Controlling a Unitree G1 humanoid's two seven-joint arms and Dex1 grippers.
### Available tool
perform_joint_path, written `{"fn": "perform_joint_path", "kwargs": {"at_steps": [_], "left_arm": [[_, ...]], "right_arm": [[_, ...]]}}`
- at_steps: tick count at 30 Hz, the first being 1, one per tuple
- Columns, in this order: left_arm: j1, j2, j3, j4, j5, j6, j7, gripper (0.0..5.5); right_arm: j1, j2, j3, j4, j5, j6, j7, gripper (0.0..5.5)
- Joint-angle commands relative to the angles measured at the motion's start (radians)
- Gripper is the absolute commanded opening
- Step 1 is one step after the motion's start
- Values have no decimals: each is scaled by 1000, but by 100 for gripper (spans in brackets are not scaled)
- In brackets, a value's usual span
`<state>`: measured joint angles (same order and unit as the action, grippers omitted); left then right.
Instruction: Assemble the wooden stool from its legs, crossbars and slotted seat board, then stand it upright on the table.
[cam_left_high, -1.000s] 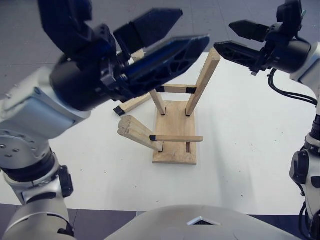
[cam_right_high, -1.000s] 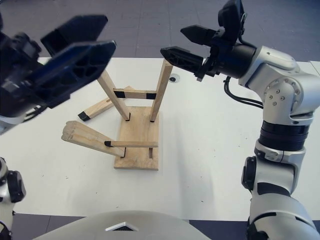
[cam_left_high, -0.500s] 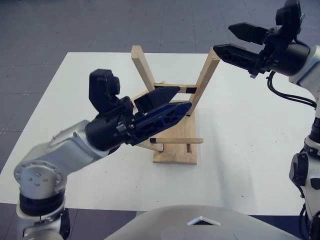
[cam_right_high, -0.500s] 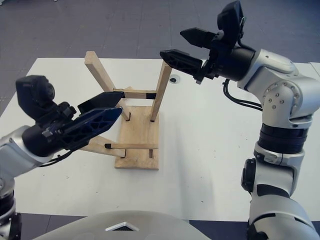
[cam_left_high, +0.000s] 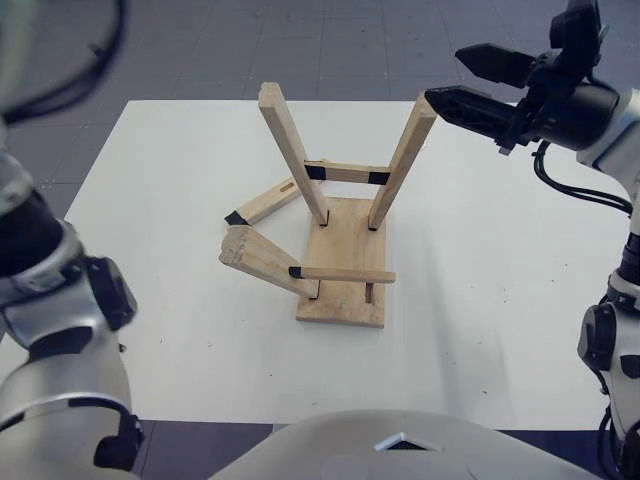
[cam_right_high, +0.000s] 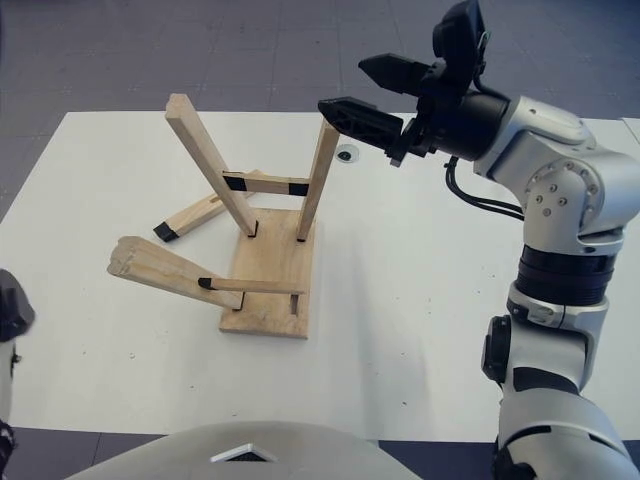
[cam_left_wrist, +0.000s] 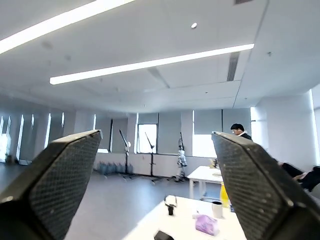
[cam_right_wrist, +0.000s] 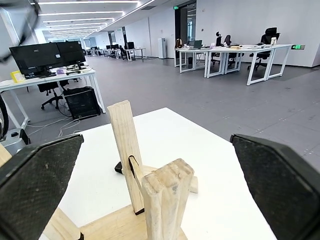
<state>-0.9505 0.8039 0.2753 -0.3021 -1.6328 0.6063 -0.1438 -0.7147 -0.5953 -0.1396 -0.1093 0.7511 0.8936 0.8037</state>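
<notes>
Three legs (cam_left_high: 293, 155) stand slanted in the flat seat board (cam_left_high: 348, 245).

Left pincer (cam_left_wrist: 155, 137): pulling back from over the half-built stool (cam_left_high: 345, 250), swinging away to the left and tilting upward.

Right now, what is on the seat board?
Two upright legs stand at the far end of the seat board, joined by a crossbar. A tilted leg with a second crossbar leans from its near end. Their slot ends are hidden.
</notes>
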Motion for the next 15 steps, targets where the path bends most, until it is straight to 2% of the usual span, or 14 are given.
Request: {"fn": "perform_joint_path", "kwargs": {"at_steps": [1, 2, 4, 7, 9, 11, 15], "left_arm": [[293, 137, 77, -56, 208, 94, -46, 425], [376, 167, 98, -70, 278, 105, -62, 431], [575, 199, 145, -66, 420, 119, -95, 479], [777, 163, 167, -14, 540, 106, -182, 522], [878, 126, 120, 66, 604, 88, -293, 549], [941, 108, 6, 175, 721, 40, -437, 549], [901, 118, -189, 437, 1002, -116, -629, 549]], "right_arm": [[-23, -2, -51, -33, 43, 37, -45, 550], [-27, -3, -70, -34, 60, 52, -61, 550], [-39, -10, -127, -37, 105, 92, -106, 550], [-56, -12, -181, -54, 147, 123, -175, 550], [-66, -6, -206, -77, 181, 142, -222, 550], [-85, 5, -205, -77, 183, 136, -260, 550], [-120, 15, -173, -74, 201, 146, -276, 550]]}}
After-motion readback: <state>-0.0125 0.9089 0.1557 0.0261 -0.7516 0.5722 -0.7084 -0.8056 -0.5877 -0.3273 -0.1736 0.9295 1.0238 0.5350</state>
